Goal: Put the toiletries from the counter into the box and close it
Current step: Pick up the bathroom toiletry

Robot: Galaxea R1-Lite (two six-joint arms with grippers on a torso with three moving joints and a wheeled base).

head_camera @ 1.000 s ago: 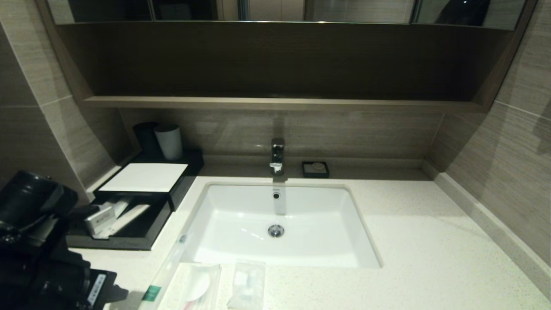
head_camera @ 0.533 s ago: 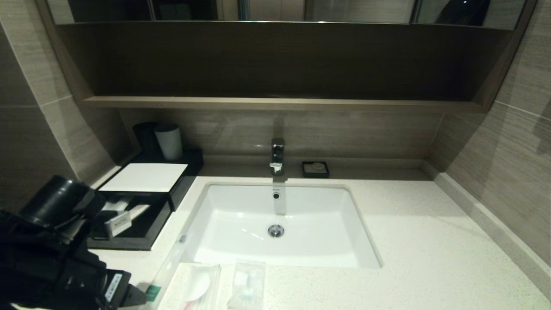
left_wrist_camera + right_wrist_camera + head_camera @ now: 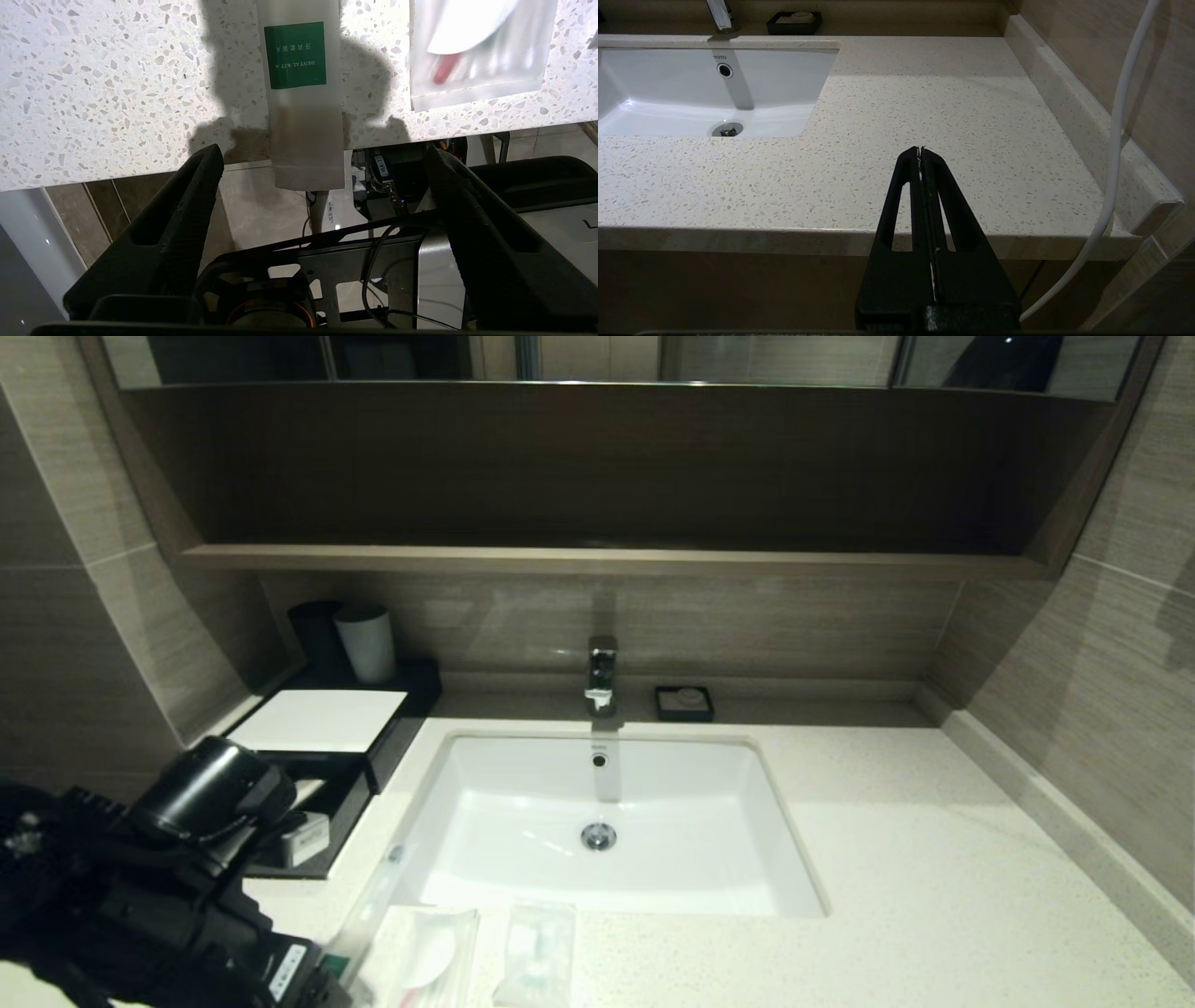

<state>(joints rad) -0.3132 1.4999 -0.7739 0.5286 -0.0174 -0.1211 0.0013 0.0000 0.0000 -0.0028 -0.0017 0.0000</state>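
- Brown tiled walls and a dark wooden shelf frame my off-white speckled stone counter [image 3: 915, 859], with its white rectangular sink basin [image 3: 607, 831] set in the middle and a chrome tap [image 3: 602, 674] behind it.
- Over in the far left corner sits the low black rectangular box with the white flat top panel [image 3: 317, 721], its front drawer pulled out towards me; something white lies in the drawer, partly hidden behind my arm.
- Behind the box stands a grey plastic cup [image 3: 366, 642], and a small black square dish [image 3: 684, 703] sits right of the tap.
- My left gripper [image 3: 322, 158] is down at the counter's near left edge, fingers [image 3: 187, 210] spread wide, holding nothing.
- Right between those spread fingers lies the long thin clear packet with the green label [image 3: 299, 84], one end poking out past the counter's edge.
- Just beside it on the counter rests a small flat clear packet with white contents and a red spot [image 3: 476, 51], and the head view shows a second small flat clear packet [image 3: 539, 954] next along.
- My right gripper [image 3: 920, 151] hangs off the counter's near right edge, fingers pressed together, empty.
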